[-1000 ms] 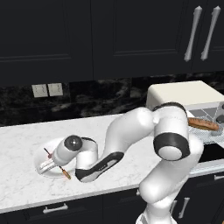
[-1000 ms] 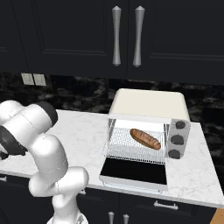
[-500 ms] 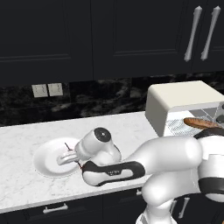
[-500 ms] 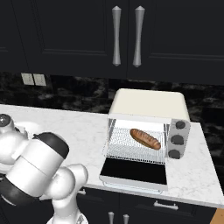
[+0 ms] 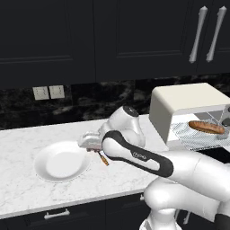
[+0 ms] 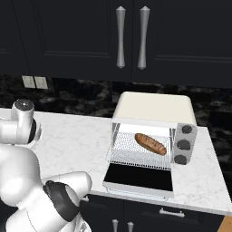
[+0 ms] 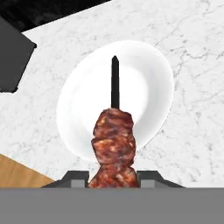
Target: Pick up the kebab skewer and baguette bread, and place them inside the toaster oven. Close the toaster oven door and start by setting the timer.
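My gripper (image 5: 92, 143) is shut on the kebab skewer (image 5: 103, 158) and holds it just above the right rim of a white plate (image 5: 42, 155). In the hand view, the skewer's red-brown meat (image 7: 114, 140) sits between my gripper (image 7: 113, 179) fingertips, its dark stick pointing over the plate (image 7: 146, 78). The golden-brown baguette bread (image 6: 150, 143) lies on the wire rack inside the cream toaster oven (image 6: 156, 108). The toaster oven door (image 6: 139, 179) hangs open, flat in front. The baguette (image 5: 206, 127) also shows in the oven (image 5: 188, 101) at the right of the left base view.
Three grey knobs (image 6: 183, 145) line the oven's right front. Dark upper cabinets with bar handles (image 6: 131, 36) hang above the white marble counter (image 6: 77, 140). Wall outlets (image 5: 48, 92) sit on the black backsplash.
The gripper has lifted the skewer off the plate and carried it up and to the right. The arm's elbow has dropped lower in both base views.
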Motion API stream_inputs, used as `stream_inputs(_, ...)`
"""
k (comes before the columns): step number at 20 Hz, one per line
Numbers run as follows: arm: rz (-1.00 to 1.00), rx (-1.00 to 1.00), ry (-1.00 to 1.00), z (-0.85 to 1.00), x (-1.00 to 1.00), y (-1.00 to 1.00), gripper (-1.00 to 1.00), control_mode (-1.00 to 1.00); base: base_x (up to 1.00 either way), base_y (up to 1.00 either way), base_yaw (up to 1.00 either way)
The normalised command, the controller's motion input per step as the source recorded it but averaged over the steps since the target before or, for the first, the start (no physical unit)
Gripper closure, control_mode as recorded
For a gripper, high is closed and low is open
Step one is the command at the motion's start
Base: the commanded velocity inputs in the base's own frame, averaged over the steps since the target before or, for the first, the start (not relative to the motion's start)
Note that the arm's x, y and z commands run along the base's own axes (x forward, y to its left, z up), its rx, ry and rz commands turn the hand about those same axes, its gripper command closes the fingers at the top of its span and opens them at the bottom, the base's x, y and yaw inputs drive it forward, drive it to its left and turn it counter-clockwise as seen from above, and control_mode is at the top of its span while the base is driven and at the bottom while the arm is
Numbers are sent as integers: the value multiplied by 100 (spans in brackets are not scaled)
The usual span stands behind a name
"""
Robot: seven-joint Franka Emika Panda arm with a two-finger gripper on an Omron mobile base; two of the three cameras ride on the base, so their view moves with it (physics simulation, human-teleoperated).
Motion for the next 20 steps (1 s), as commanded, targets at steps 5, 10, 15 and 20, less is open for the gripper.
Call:
stream_inputs(5, -17, -4, 18, 59, -16, -34, 100, -100, 0, 0, 0)
stream_inputs(10, -20, -14, -1, 1, -40, -56, 100, -100, 0, 0, 0)
stream_inputs(15, -8, -6, -1, 7, -31, -80, 100, -100, 0, 0, 0)
stream_inputs(20, -10, -2, 0, 14, -26, -81, 100, -100, 0, 0, 0)
